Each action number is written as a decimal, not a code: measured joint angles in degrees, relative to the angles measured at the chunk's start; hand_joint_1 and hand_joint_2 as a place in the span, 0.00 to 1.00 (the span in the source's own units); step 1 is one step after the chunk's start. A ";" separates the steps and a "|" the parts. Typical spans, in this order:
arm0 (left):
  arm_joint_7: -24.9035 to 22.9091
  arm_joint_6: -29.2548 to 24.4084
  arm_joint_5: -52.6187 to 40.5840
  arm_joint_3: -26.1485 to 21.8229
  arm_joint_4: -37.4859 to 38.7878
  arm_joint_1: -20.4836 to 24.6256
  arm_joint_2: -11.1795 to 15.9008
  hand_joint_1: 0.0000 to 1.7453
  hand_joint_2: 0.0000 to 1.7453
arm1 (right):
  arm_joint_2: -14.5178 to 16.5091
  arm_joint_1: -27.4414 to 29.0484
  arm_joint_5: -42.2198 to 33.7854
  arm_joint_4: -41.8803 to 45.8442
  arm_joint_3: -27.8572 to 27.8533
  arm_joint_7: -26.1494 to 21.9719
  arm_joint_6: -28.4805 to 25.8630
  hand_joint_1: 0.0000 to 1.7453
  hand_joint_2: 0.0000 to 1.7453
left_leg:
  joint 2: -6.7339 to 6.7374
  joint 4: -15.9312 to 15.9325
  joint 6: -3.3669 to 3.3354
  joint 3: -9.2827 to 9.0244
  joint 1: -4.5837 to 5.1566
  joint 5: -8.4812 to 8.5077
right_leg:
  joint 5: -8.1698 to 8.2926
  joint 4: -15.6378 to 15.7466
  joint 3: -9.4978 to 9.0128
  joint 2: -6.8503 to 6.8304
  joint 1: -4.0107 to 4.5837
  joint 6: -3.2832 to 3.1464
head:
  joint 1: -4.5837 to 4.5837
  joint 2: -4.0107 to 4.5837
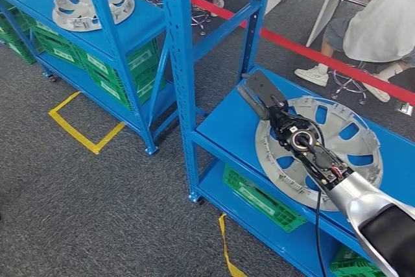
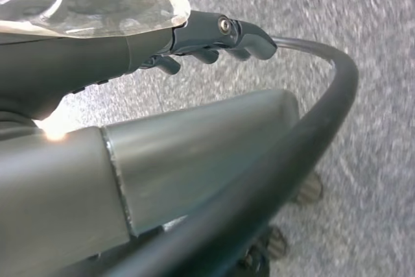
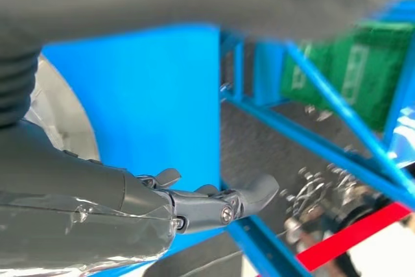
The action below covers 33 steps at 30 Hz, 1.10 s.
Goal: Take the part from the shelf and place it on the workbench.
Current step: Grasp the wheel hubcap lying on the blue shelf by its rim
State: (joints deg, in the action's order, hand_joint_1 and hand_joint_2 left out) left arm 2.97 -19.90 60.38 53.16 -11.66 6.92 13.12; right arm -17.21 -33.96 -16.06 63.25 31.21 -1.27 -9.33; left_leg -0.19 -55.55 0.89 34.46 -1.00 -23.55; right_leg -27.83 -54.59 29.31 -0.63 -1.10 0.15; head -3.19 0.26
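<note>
My right hand [image 1: 262,95] is stretched out flat and holds nothing, above the blue shelf [image 1: 230,128]. The grey wheel cover [image 1: 342,128] lies there under my forearm. My left hand [image 2: 215,40] hangs released over the carpet.

Part [image 1: 342,141] on near shelf [image 1: 230,128], right robot hand [image 1: 262,92] above its edge

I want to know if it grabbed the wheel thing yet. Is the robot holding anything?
No, nothing yet. The right hand is open above the blue shelf, past the silver wheel cover. The left hand holds nothing.
</note>
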 joint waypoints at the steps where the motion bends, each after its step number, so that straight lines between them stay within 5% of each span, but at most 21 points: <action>1: -0.01 -0.01 -0.08 -0.12 0.02 -0.12 0.26 0.00 0.00 | -0.27 0.17 0.83 0.00 -0.07 0.63 -0.63 0.00 1.00 | -0.08 -0.01 -0.09 -0.07 0.11 -0.07 | 0.03 0.07 -0.13 0.00 -0.01 -0.68 | -0.11 0.00; 11: -0.11 0.05 -0.53 -0.22 0.09 -0.34 0.74 0.00 0.00 | -0.89 0.43 2.80 0.01 -0.25 1.98 -2.36 0.00 1.00 | -0.18 -0.02 -0.44 -0.16 0.34 -0.24 | 0.09 0.36 -0.39 -0.01 -0.08 -0.94 | -0.41 0.00; 12: -0.27 0.11 -0.68 -0.22 0.09 -0.34 0.77 0.00 0.00 | -0.96 0.60 2.92 0.04 -0.36 2.08 -2.58 0.00 0.75 | -0.18 -0.02 -0.52 -0.17 0.37 -0.28 | 0.13 0.45 -0.46 -0.02 -0.09 -0.88 | -0.43 0.00; 14: -0.68 0.28 -1.16 -0.22 0.09 -0.34 0.75 0.00 0.00 | -1.10 1.16 3.14 0.10 -0.76 2.29 -3.10 0.00 0.75 | -0.19 -0.04 -0.73 -0.22 0.46 -0.39 | 0.24 0.67 -0.63 -0.02 -0.15 -0.58 | -0.54 0.00; 15: -0.86 0.43 -1.54 -0.22 0.09 -0.29 0.61 0.00 0.00 | -1.20 1.91 2.91 0.29 -1.46 1.53 -3.52 0.00 0.50 | -0.18 -0.07 -0.87 -0.24 0.54 -0.46 | 0.27 0.87 -0.76 -0.03 -0.27 0.30 | -0.62 0.00; 16: -0.93 0.55 -1.81 -0.22 0.10 -0.24 0.45 0.00 0.00 | -1.26 2.65 2.52 0.50 -2.22 0.55 -3.82 0.00 0.50 | -0.19 -0.15 -0.99 -0.25 0.69 -0.57 | 0.33 1.12 -0.89 -0.03 -0.40 1.19 | -0.67 0.00; 18: -0.96 0.76 -2.19 -0.22 0.12 -0.16 0.34 0.00 0.00 | -1.36 4.07 1.45 1.15 -3.90 -1.82 -4.34 0.00 0.00 | -0.23 0.05 -1.74 -0.44 1.04 -0.69 | 0.53 1.92 -1.30 -0.12 -0.76 3.33 | -0.53 0.00; 21: -0.94 0.89 -2.21 -0.22 0.15 -0.15 0.33 0.00 0.00 | -1.42 4.80 0.69 1.87 -5.19 -3.13 -4.52 0.00 0.00 | -0.01 2.63 -2.69 -2.34 0.60 0.11 | -0.63 0.35 -0.74 0.10 -0.78 3.83 | -0.50 0.00; 24: -0.92 1.02 -2.22 -0.22 0.16 0.07 0.17 0.00 0.00 | -1.54 5.61 0.21 2.05 -6.33 -3.60 -4.73 0.00 0.00 | 0.26 3.65 -2.83 -3.56 0.53 0.28 | -5.25 -10.96 4.88 0.41 -0.70 3.65 | -0.90 0.00; 26: -0.92 1.04 -2.21 -0.22 0.16 0.09 0.09 0.00 0.00 | -1.59 6.50 -0.06 2.06 -6.79 -3.82 -4.79 0.00 0.00 | 0.31 3.57 -2.58 -3.77 0.50 0.01 | -5.38 -14.81 7.63 0.43 -0.90 3.84 | -1.06 0.00; 30: -0.85 1.16 -2.19 -0.22 0.21 0.05 0.19 0.00 0.00 | -1.56 7.16 -0.52 2.32 -7.61 -4.30 -4.71 0.00 0.00 | 0.57 2.14 -0.86 -4.01 0.19 -1.27 | 1.41 -3.16 3.17 -0.28 -1.74 4.49 | -1.32 0.00; 33: -0.66 1.20 -2.15 -0.22 0.27 0.04 0.50 0.00 0.00 | -1.55 7.49 -0.72 2.63 -8.05 -4.47 -4.47 0.00 0.00 | 0.83 1.17 0.38 -3.72 0.31 -1.81 | 1.63 -1.12 2.06 0.34 -1.33 3.08 | -0.73 0.00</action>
State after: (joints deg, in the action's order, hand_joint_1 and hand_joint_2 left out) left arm 2.32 -18.70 58.23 52.94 -11.39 6.96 13.63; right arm -18.75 -26.47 -16.78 65.89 23.15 -5.73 -13.79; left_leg 0.64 -54.38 1.26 30.75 -0.69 -25.36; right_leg -26.20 -55.72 31.37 -0.29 -2.43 3.24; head -3.93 0.26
